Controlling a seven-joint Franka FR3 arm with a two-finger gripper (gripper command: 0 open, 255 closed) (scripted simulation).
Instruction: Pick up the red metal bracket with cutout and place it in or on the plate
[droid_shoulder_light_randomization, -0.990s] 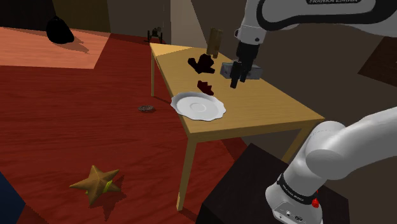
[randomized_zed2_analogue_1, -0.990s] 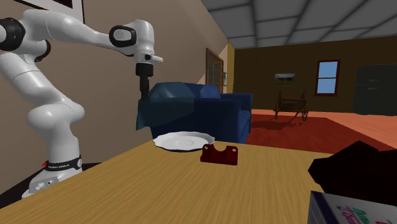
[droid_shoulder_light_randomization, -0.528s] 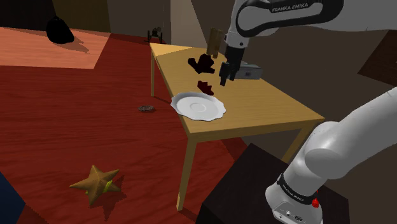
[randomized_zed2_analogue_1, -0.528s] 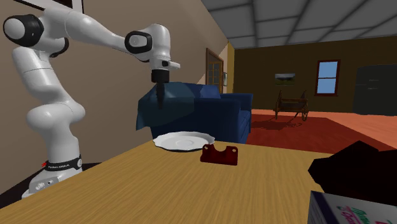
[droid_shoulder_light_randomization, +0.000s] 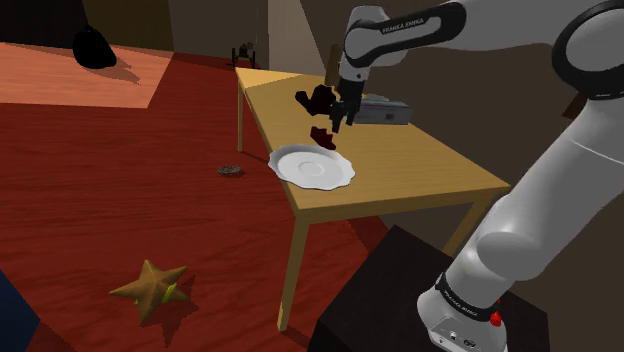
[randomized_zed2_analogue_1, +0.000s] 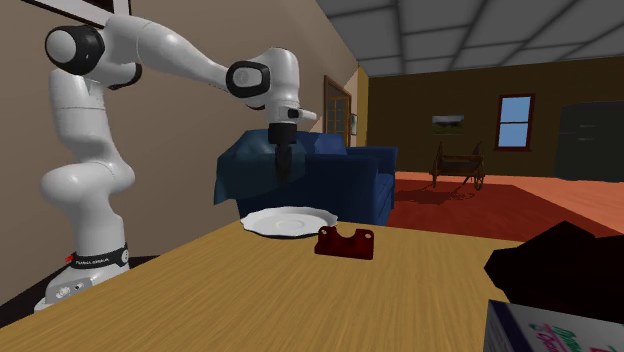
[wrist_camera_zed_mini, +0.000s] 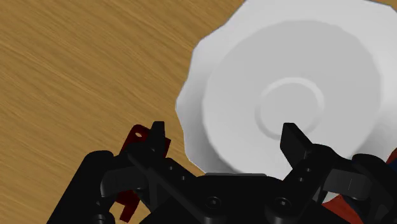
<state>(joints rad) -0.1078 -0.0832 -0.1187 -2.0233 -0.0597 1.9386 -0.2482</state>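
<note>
Two black fingers (wrist_camera_zed_mini: 157, 137) of the gripper (wrist_camera_zed_mini: 224, 135) stand apart, clasping nothing, above the rim of the white plate (randomized_zed2_analogue_1: 262, 224). The approach to the pick seems in hand; next the claw should centre over the bracket (randomized_zed2_analogue_1: 345, 243) and descend. It is dark red, notched along its top, and lies on the table (randomized_zed2_analogue_1: 230, 300) just right of the plate in the second exterior view.

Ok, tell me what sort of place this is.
Likely a living room in a house: a dark blue upholstered sofa, a small dark-framed window and a light brown wooden table.
</note>
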